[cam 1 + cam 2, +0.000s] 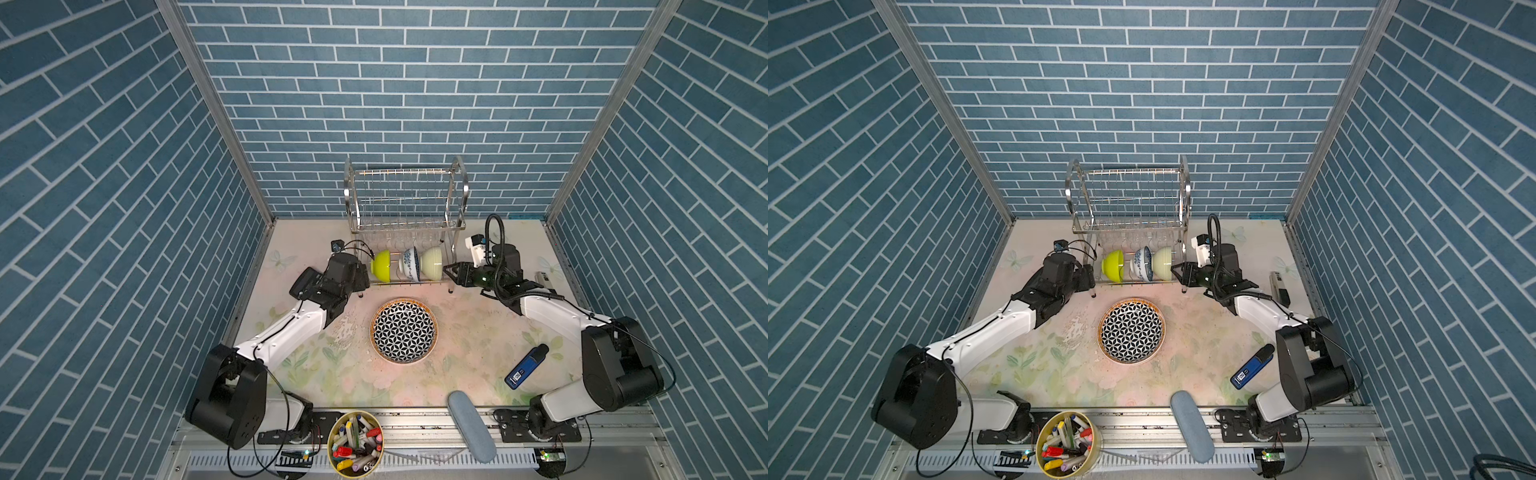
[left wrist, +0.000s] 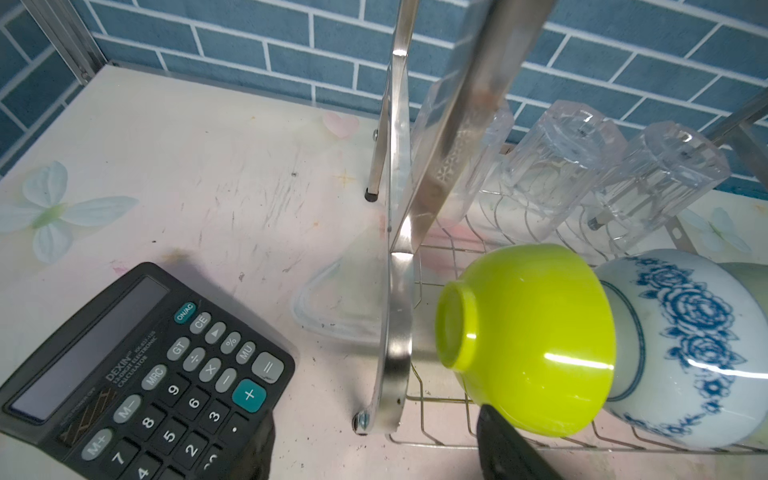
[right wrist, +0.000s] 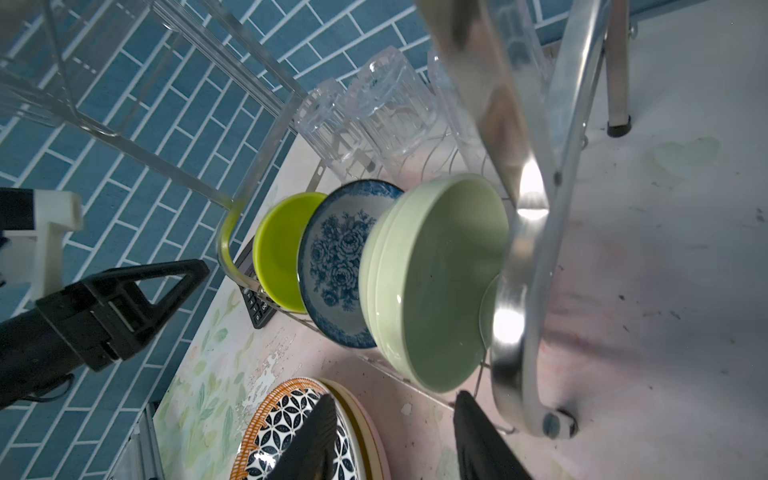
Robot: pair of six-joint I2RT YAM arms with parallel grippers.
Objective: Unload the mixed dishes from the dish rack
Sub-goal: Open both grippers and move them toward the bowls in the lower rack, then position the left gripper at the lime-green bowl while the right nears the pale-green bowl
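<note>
The dish rack [image 1: 405,216] [image 1: 1129,208] stands at the back of the table. On its lower tier a lime bowl [image 1: 381,266] [image 2: 532,332], a blue-on-white bowl [image 1: 409,268] [image 3: 336,257] and a pale-green bowl [image 1: 432,264] [image 3: 440,282] stand on edge. Clear tumblers [image 2: 561,166] [image 3: 390,112] sit upturned behind them. The star-patterned plate [image 1: 404,330] [image 3: 286,432] lies on the table, stacked on other plates. My left gripper [image 1: 361,282] [image 2: 374,444] is open, straddling the rack's left frame, one finger by the lime bowl. My right gripper [image 1: 451,272] [image 3: 394,399] is partly closed at the pale-green bowl's rim.
A black calculator [image 2: 145,374] lies left of the rack, under my left arm. A blue device [image 1: 527,365], a grey-blue case [image 1: 471,426] and a tub of markers [image 1: 355,440] sit toward the front. Brick-patterned walls enclose three sides.
</note>
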